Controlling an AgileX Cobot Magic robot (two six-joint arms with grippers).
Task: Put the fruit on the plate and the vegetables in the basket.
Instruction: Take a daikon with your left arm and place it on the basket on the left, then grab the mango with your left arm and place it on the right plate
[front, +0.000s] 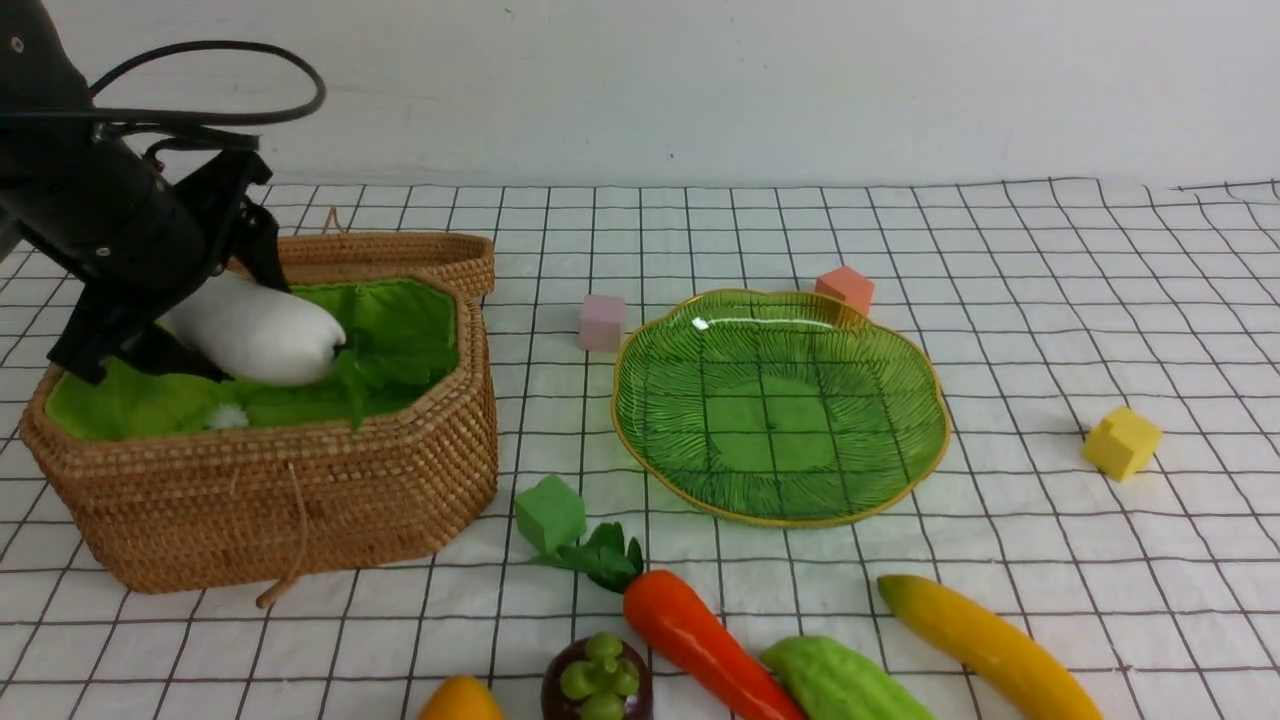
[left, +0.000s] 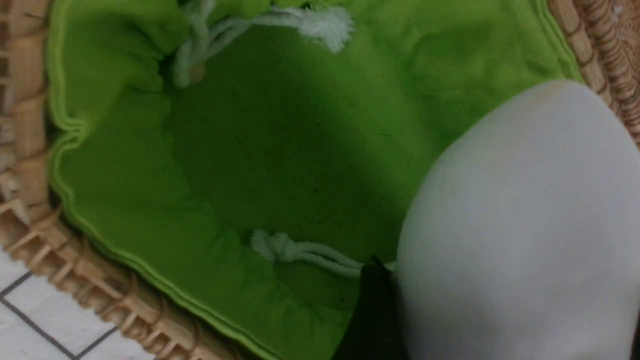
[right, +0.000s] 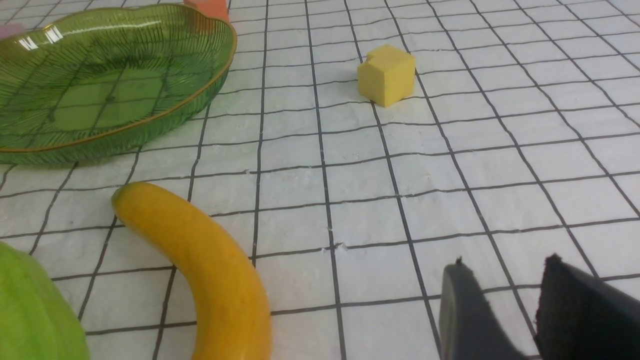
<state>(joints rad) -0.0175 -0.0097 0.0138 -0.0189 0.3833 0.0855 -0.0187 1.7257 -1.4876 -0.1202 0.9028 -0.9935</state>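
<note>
Radish (front: 265, 335), one of three vegetables, is between the left fingers (front: 265, 250) in the opening of the single basket (front: 400, 480). Two vegetables lie on the bench (front: 1000, 380): one carrot (front: 700, 635), one gourd (front: 840, 680). Three fruits lie there too: one mango (front: 461, 700), one mangosteen (front: 597, 685), one banana (front: 990, 640), all off the one green plate (front: 780, 420). Two right fingers (right: 467, 305) stand apart.

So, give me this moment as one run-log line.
left gripper: at radish, over basket | right gripper: open, empty | carrot, gourd: on table | plate: empty
</note>
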